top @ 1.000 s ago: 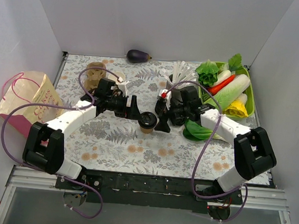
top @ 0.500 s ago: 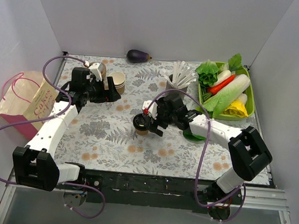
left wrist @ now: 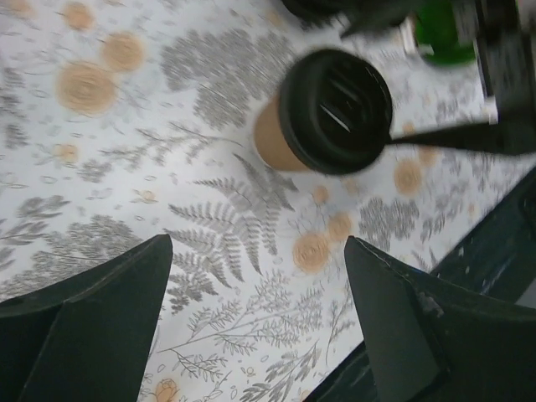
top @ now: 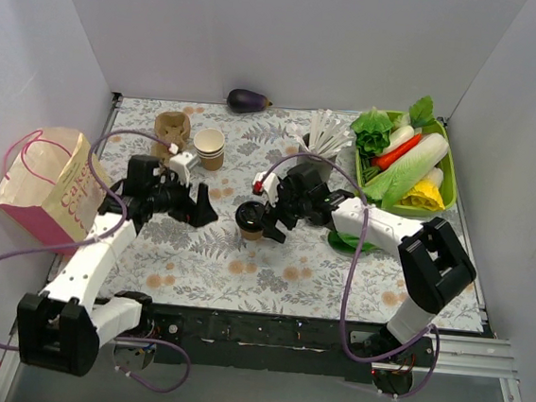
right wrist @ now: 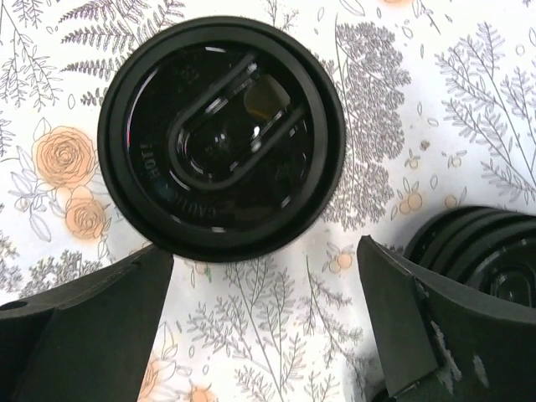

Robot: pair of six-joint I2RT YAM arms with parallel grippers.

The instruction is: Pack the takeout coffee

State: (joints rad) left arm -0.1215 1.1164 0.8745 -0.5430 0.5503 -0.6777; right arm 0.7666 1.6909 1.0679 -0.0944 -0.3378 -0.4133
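Observation:
The takeout coffee (top: 250,220), a small kraft-brown cup with a round black lid, stands upright on the flowered table mat. My right gripper (top: 268,218) hovers open right beside it; in the right wrist view the lid (right wrist: 222,138) lies just ahead of the gripper (right wrist: 263,272), with nothing between the fingers. My left gripper (top: 206,206) stands open a short way to the cup's left, apart from it. In the left wrist view the cup (left wrist: 333,109) shows ahead of that gripper (left wrist: 260,289), above bare mat.
A pink-and-cream paper bag (top: 46,184) lies at the left edge. A pulp cup carrier (top: 172,127) and an open paper cup (top: 209,146) stand at the back left. Behind are a dark cup of white sticks (top: 324,135), a green vegetable tray (top: 448,171) and an eggplant (top: 248,100). Stacked black lids (right wrist: 477,247) lie near the right finger.
My left gripper swung back toward the carrier, then returned to the cup's left. The right gripper moved left and now hovers at the cup, which stands slightly further left.

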